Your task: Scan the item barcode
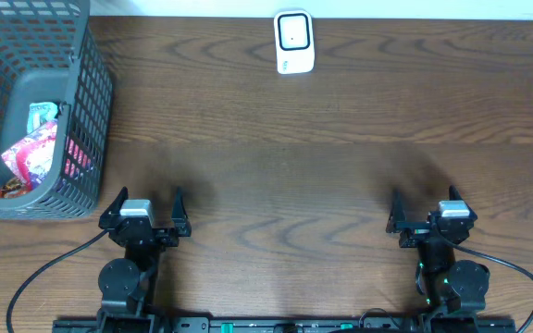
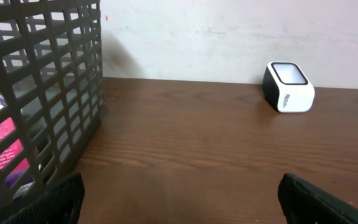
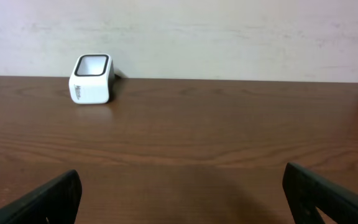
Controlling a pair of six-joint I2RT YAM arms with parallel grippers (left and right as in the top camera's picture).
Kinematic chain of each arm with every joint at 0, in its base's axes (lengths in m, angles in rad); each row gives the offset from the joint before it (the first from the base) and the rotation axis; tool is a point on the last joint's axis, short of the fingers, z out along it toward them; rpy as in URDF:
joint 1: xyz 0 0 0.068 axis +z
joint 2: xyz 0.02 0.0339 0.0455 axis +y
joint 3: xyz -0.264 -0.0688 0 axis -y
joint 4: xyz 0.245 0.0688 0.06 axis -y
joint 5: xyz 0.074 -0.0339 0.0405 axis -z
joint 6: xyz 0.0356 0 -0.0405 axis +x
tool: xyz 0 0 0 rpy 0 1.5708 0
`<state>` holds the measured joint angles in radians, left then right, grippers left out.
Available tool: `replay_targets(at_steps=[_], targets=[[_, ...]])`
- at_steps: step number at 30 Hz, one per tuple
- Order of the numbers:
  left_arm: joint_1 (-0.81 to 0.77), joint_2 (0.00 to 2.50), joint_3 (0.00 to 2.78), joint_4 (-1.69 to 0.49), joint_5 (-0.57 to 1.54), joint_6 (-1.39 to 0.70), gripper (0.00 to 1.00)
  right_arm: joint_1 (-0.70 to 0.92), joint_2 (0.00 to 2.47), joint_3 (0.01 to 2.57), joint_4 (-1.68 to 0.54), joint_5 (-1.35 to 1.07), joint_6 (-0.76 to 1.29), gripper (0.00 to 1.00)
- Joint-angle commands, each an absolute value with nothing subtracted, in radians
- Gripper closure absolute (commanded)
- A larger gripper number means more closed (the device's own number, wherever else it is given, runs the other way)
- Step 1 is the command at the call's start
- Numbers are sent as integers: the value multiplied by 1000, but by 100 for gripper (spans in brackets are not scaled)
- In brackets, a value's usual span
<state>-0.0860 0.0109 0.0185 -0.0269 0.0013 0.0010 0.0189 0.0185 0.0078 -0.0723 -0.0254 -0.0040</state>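
Lower left of the overhead view: left gripper (image 1: 148, 202), well above the table (image 1: 276, 166), aimed toward the top of the frame, arm folded back over its base at the bottom edge. Released, spread fully wide, grasping nothing. Same story in the left wrist view: just two dark fingers (image 2: 51, 202) poking in at the bottom corners, bare wood between.

Lower right of the overhead view: right gripper (image 1: 423, 208), mirrored pose (also aimed at the top of the frame, roughly level with the left one, well apart from it). Released too, wide, nothing gripped. In the right wrist view, fingers (image 3: 42, 202) at both bottom corners, only wood grain in between.

Upper left of the overhead view: dark mesh basket (image 1: 92, 88), just above and left of the left gripper, not touching it. Inside, toward its lower end: pink packet (image 1: 33, 155), the item to scan, lying among other wrappers (cannot tell how many). Visible through the mesh at the far left of the left wrist view as well, pink packet (image 2: 2, 140) behind the basket (image 2: 48, 93) wall.

Top centre of the overhead view: white scanner (image 1: 294, 42) with a dark-rimmed window, near the far table edge, well apart from both grippers and from the basket. Upper right in the left wrist view, scanner (image 2: 288, 87); upper left in the right wrist view, scanner (image 3: 92, 79), close to the pale wall (image 3: 229, 37).
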Motion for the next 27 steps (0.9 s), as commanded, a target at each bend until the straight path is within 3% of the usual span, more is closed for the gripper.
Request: replay_targets(at_steps=[1, 10, 17, 24, 27], targets=[[-82, 4, 4, -73, -22, 14, 1, 15, 22, 6, -75, -17, 10, 1], [-82, 4, 4, -40, -17, 9, 1, 15, 22, 6, -75, -17, 10, 1], [-82, 4, 4, 14, 368, -335, 1, 15, 22, 6, -75, -17, 10, 1], [-82, 4, 11, 358, 477, -406, 1, 15, 22, 6, -75, -17, 10, 1], [-82, 4, 54, 409, 476, -405, 1, 15, 22, 6, -75, -17, 10, 1]])
